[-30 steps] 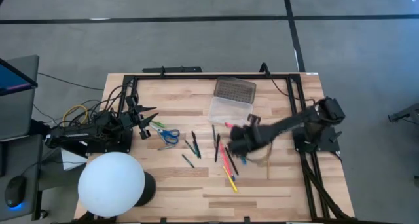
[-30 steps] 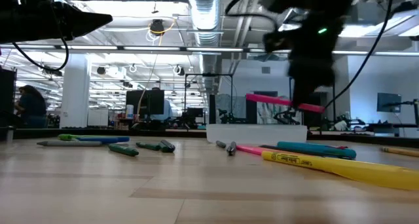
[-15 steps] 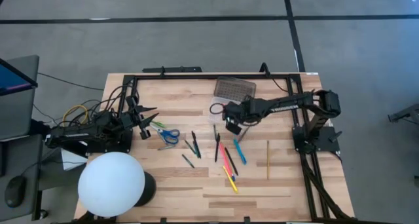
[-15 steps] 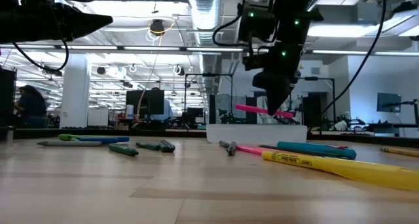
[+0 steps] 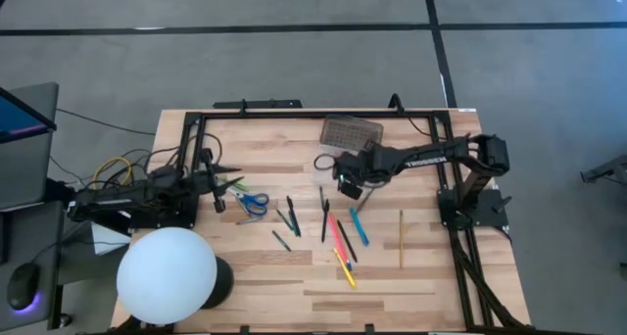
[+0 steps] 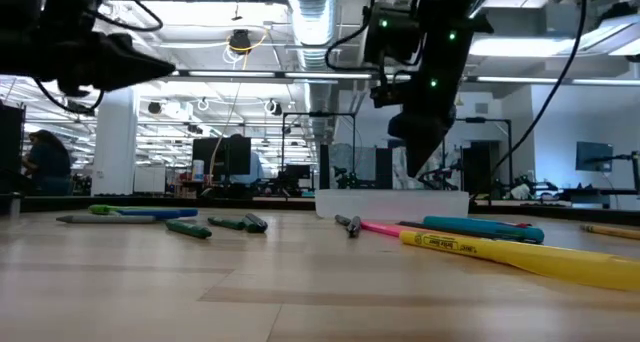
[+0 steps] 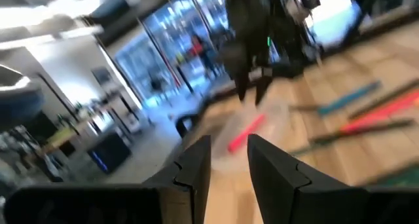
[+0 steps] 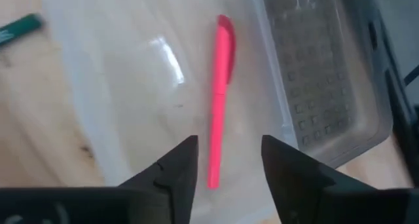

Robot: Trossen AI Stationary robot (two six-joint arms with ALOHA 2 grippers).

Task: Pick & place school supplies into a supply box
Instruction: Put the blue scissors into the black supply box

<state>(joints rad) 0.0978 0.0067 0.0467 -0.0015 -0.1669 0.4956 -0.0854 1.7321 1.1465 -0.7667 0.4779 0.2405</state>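
right gripper [image 8: 224, 162] released, frame centre, over box [image 8: 131, 86] | pink pen [image 8: 220, 99] inside | left gripper [image 7: 228, 160] parted, empty, frame left

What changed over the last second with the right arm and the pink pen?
The right pincer carried the pink pen from the loose pens to the supply box and let go; it now lies inside, pincer open above. The left pincer shifted slightly. Scissors and the other pens stayed put.

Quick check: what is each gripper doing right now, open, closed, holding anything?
Left gripper: open, empty, beside the scissors.
Right gripper: open above the supply box; pink pen lies inside.
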